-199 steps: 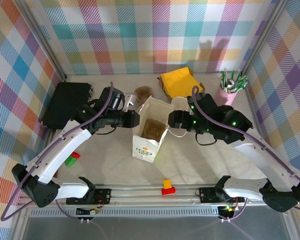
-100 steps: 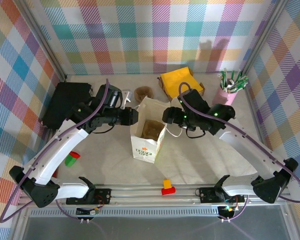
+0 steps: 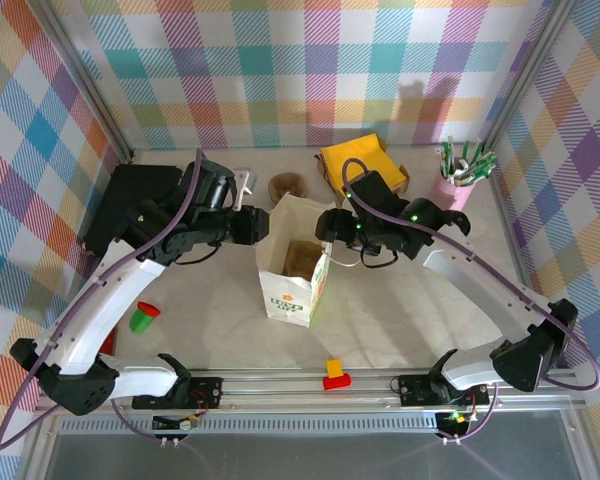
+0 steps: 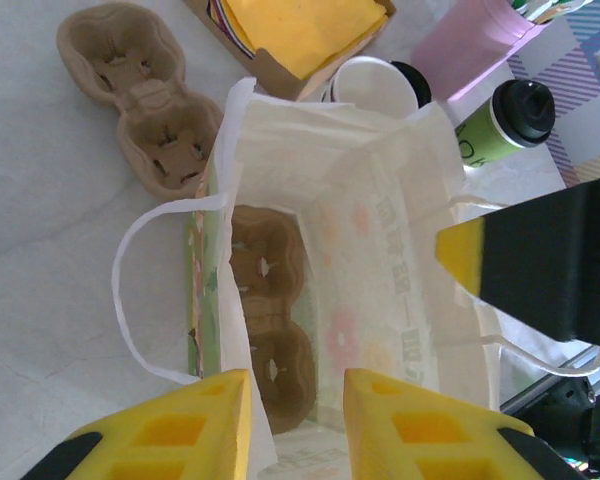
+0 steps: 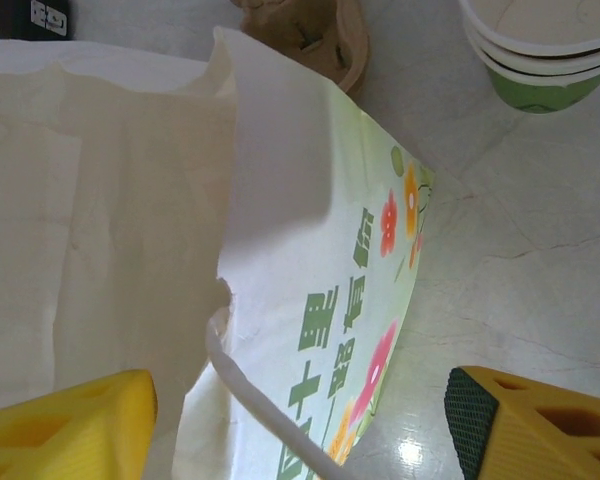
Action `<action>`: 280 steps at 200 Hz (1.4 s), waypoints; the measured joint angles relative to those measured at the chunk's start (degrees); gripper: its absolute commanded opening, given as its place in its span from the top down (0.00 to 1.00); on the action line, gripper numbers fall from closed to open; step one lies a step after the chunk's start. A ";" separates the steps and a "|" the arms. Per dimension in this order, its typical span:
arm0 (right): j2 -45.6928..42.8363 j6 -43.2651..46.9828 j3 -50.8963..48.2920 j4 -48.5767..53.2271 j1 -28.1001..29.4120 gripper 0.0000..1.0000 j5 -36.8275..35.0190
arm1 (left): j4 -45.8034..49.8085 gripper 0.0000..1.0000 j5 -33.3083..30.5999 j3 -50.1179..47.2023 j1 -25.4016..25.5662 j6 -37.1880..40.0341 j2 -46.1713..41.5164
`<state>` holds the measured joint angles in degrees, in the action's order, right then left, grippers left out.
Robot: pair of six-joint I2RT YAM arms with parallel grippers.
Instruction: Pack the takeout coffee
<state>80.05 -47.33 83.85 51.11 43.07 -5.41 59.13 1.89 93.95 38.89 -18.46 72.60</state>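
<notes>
A stack of cream cups with a green lower band stands on the table beyond the white paper bag (image 3: 292, 285), and its open rim (image 4: 373, 85) shows past the bag's far edge. My left gripper (image 3: 258, 226) hovers at the bag's left rim, and its jaws (image 4: 298, 385) stand slightly apart with the paper edge loose between them. My right gripper (image 3: 325, 225) is open wide (image 5: 300, 395) and straddles the bag's right wall (image 5: 310, 230) and string handle. A brown cup carrier (image 4: 270, 300) lies in the bag's bottom.
A second brown carrier (image 3: 285, 185) lies behind the bag. A green cup with a black lid (image 4: 515, 115) stands by the pink tumbler (image 3: 458, 180). A box of yellow napkins (image 3: 358, 165) sits at the back, a black case (image 3: 135, 205) at the left, and small blocks (image 3: 334, 373) near the front rail.
My right arm has swung left until its gripper reached the bag's right rim, and it now covers the cups from above. My left gripper's jaws have parted a little and drawn back slightly.
</notes>
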 measured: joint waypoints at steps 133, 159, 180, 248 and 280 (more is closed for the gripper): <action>0.50 0.20 -1.70 -3.82 0.00 0.39 1.60 | 0.50 0.70 -4.81 4.68 6.71 -6.40 8.55; -0.15 0.13 -2.67 -4.52 0.00 0.43 1.62 | 0.33 0.71 -4.79 4.33 7.32 -7.74 10.16; -0.52 0.13 -3.32 -5.40 0.00 0.47 1.79 | 0.33 0.72 -4.83 4.02 7.76 -8.63 12.22; -3.48 -0.81 -7.21 -8.11 0.00 0.57 2.21 | 0.24 0.74 -5.46 2.14 9.09 -11.19 18.60; -4.33 -1.60 -7.96 -9.57 -0.04 0.60 2.84 | 0.07 0.76 -5.46 0.90 9.92 -12.02 21.44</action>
<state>75.72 -48.93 75.90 41.54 43.03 -2.57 59.20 -3.57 94.85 48.82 -30.48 94.04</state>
